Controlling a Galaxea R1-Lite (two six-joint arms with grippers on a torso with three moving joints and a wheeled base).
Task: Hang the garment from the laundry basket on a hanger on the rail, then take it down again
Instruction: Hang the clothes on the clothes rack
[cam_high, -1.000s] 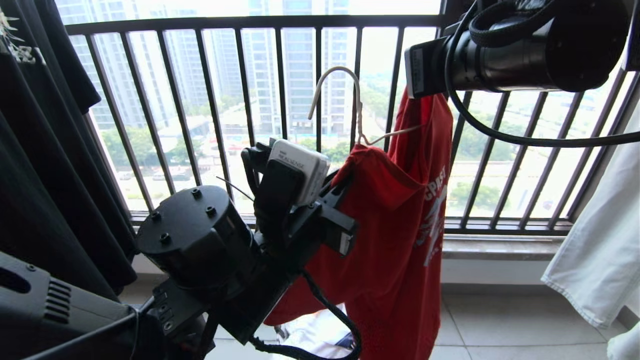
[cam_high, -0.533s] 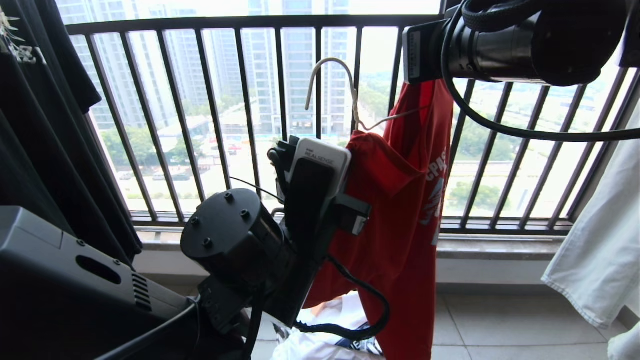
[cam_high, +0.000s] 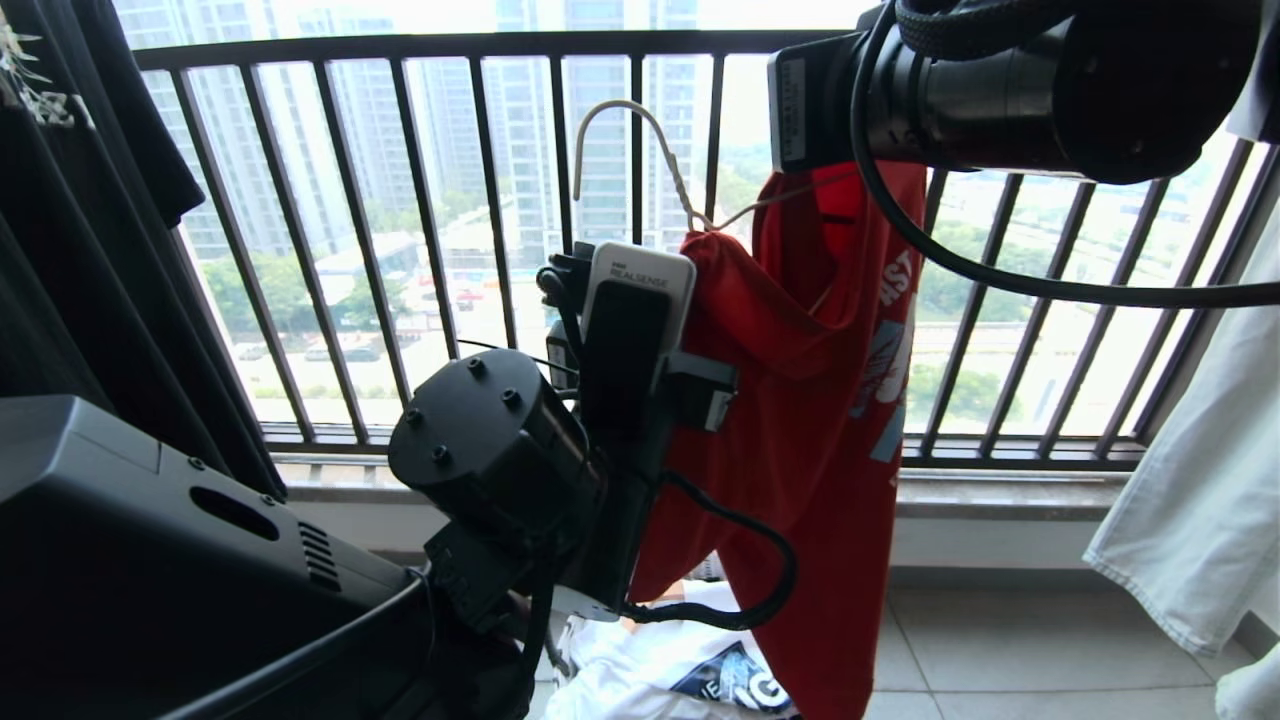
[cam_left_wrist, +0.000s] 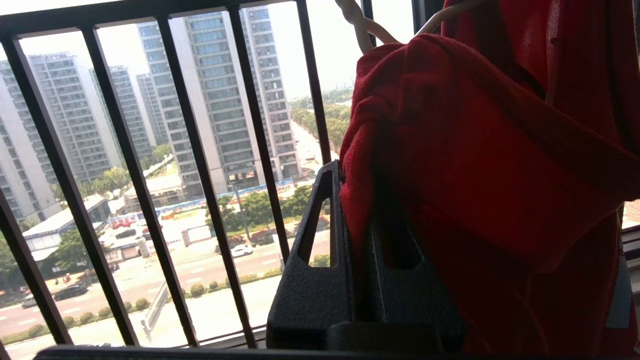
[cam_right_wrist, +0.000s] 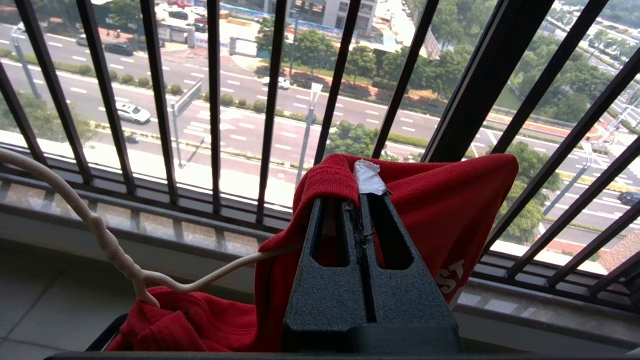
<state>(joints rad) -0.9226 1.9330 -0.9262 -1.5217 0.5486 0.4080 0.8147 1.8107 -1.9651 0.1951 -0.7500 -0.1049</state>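
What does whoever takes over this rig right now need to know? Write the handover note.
Left pincer: shut on the red shirt at one shoulder, in front of the black railing.
Right pincer: shut on the shirt's collar by the white label, higher up.
Hanger: partly inside the shirt, tilted, its hook free in the air and on nothing. Rail not in view.
Other clothes: white printed cloth in the basket, black garment hanging on the left, pale one on the right.
Done: shirt lifted, hanger threaded in.
Left: hook it on the rail, then take it down.
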